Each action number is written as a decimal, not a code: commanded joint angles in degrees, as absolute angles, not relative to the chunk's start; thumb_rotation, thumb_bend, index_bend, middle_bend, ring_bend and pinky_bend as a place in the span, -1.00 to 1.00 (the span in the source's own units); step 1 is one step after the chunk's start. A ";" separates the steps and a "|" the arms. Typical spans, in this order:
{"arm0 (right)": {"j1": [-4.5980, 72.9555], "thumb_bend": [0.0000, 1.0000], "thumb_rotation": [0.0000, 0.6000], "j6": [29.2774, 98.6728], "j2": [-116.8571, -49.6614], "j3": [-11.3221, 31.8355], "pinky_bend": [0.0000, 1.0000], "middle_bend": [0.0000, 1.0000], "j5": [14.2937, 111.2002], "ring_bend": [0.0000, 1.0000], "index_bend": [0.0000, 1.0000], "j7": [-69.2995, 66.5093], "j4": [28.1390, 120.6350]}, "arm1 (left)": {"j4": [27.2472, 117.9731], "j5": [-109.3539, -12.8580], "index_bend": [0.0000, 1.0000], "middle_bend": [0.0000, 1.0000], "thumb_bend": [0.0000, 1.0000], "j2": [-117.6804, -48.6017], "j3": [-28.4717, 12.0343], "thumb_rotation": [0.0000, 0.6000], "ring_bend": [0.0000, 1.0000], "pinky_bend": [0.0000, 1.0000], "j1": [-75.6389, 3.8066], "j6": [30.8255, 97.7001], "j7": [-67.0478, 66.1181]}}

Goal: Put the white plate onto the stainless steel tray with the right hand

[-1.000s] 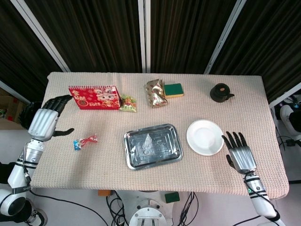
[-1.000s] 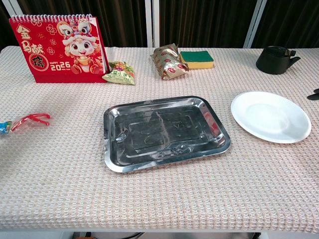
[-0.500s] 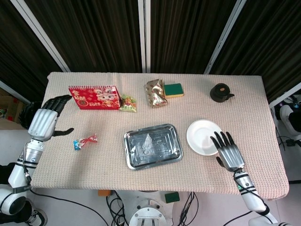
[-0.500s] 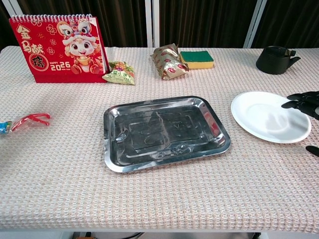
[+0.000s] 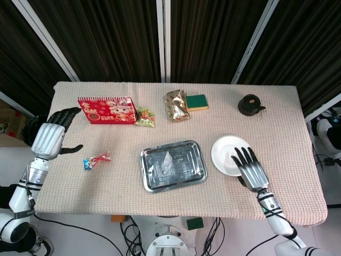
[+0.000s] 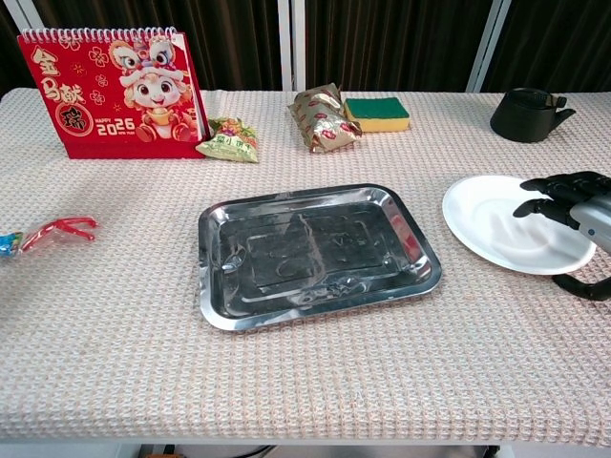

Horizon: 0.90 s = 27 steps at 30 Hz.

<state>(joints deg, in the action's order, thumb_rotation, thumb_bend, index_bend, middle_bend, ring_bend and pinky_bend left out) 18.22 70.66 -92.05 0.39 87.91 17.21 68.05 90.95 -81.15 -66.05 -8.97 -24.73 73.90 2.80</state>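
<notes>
The white plate (image 5: 226,153) (image 6: 495,221) lies flat on the beige cloth, right of the stainless steel tray (image 5: 172,165) (image 6: 315,253), with a gap between them. My right hand (image 5: 249,168) (image 6: 571,206) reaches over the plate's near right part, fingers spread above it and thumb off its rim; it holds nothing. Whether it touches the plate I cannot tell. My left hand (image 5: 51,135) hovers at the table's left edge, fingers apart, empty, seen only in the head view.
A red calendar (image 5: 106,110) and a green snack bag (image 5: 144,117) stand at the back left. A gold packet (image 5: 176,105) and a sponge (image 5: 196,101) lie behind the tray. A black cup (image 5: 249,105) sits at the back right, wrapped candy (image 5: 96,160) at the left.
My right hand has moved left from the table's right side until its fingers are over the plate. The left hand, plate and tray have not moved.
</notes>
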 commanded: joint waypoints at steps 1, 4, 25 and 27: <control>18.39 -0.30 1.00 71.23 -92.64 0.44 -1.00 -0.95 88.40 -1.00 -0.54 16.71 67.33 | 90.84 -81.18 -0.80 -0.79 -0.91 -66.13 -8.98 1.00 -0.79 -0.68 -24.59 74.09 2.89; 18.50 -0.23 1.00 71.90 -93.36 0.49 -1.00 -0.93 88.91 -1.00 -0.45 16.46 66.04 | 90.57 -81.25 -0.80 -0.79 -0.91 -66.20 -8.98 1.00 -0.79 -0.68 -24.44 74.26 3.15; 18.49 0.01 1.00 79.54 -97.97 0.85 -1.00 -0.81 92.98 -1.00 0.26 12.16 57.94 | 89.27 -81.66 -0.80 -0.79 -0.91 -66.54 -8.74 1.00 -0.79 -0.68 -24.06 74.05 4.78; 18.49 0.02 1.00 81.02 -98.51 0.97 -1.00 -0.80 93.67 -1.00 0.30 11.32 56.68 | 89.16 -81.70 -0.80 -0.79 -0.91 -66.62 -8.68 1.00 -0.79 -0.68 -24.11 73.88 4.83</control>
<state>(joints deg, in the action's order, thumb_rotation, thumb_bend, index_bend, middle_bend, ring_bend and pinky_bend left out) 18.52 79.89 -97.90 0.83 92.92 12.14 57.73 89.17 -81.69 -66.61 -8.70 -24.10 73.88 4.83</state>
